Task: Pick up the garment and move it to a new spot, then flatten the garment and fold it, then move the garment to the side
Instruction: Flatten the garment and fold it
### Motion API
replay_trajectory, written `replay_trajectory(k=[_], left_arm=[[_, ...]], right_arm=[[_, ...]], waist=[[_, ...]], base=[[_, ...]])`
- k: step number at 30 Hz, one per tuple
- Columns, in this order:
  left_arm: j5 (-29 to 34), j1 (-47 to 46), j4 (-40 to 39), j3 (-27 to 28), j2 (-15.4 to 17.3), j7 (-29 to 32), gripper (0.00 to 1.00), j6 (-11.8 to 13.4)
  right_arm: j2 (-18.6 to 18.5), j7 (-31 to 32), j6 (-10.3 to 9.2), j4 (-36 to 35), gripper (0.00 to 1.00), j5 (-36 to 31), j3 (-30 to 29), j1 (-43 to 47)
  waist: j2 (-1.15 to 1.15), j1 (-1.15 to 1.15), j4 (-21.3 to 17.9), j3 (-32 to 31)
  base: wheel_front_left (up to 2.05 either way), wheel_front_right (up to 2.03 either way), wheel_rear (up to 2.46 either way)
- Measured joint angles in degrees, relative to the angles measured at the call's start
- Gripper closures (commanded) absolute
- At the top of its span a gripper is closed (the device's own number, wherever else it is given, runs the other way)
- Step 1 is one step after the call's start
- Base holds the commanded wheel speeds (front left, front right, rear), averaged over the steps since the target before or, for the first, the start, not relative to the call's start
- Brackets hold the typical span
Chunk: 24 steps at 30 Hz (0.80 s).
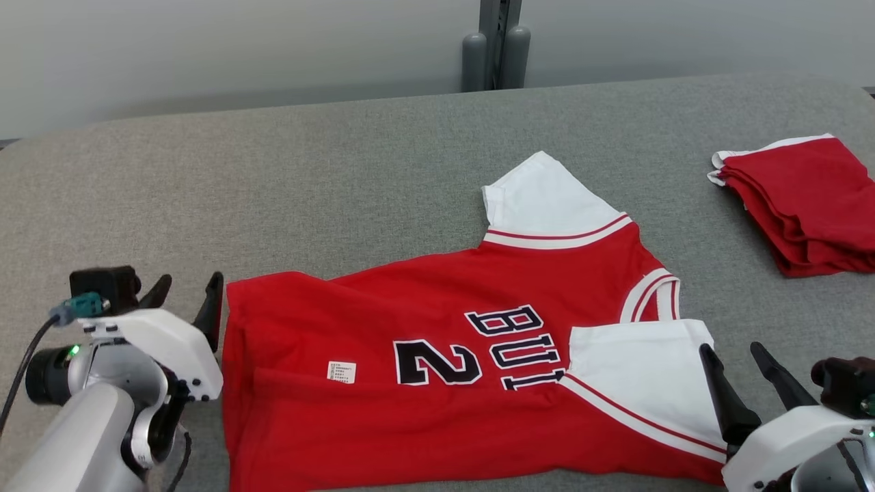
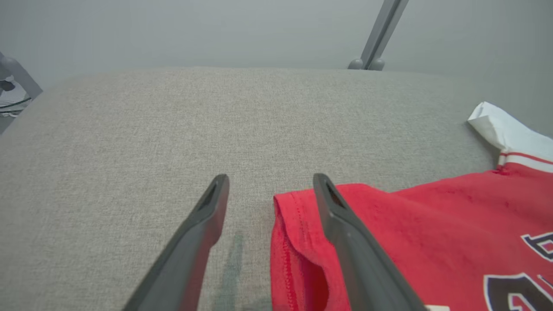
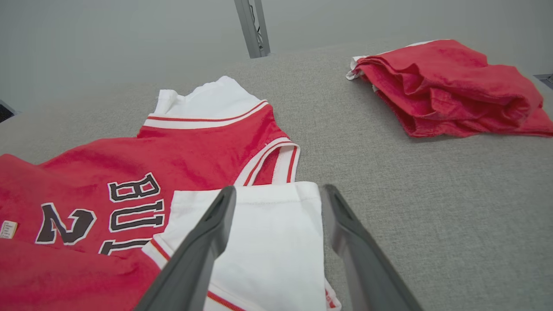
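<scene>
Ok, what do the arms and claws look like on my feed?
The left claw: two long dark fingers, white housing, black camera block, teal plug, dark cable, green light, pale grey forearm. The right claw: same dark fingers, white housing, black block.

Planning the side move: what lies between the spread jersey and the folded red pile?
Only bare grey tabletop lies between the jersey and the folded red pile; the head and right wrist views both show it.

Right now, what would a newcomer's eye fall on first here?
A red jersey with white sleeves lies spread on the middle of the grey surface. A folded red garment sits at the far right. Open tools flank the jersey: left tool at its hem, right tool at a sleeve.
</scene>
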Motion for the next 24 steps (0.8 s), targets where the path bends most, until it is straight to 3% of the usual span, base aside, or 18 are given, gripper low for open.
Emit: replay_trajectory(k=[7,19,24], left_arm=[[3.3,-8.0,9.2,-5.3,-0.9,6.1,0.00,-2.1],[6.1,-12.9,18.4,-9.3,-2.0,7.5,0.00,-4.6],[6.1,-14.2,19.4,-10.2,-3.1,7.4,0.16,-6.3]], right_arm=[[-1.7,-0.2,0.00,1.5,0.00,0.4,2.6,-3.9],[-3.0,-0.6,0.00,2.6,0.00,0.7,2.9,-6.0],[-3.7,-0.1,0.00,2.5,0.00,0.8,3.1,-7.0]], waist=[[0.00,0.00,-1.1,3.2],[0.00,0.00,-1.7,5.0],[0.00,0.00,-1.7,5.3]], base=[[0.00,0.00,0.00],[0.00,0.00,0.00],[0.00,0.00,0.00]])
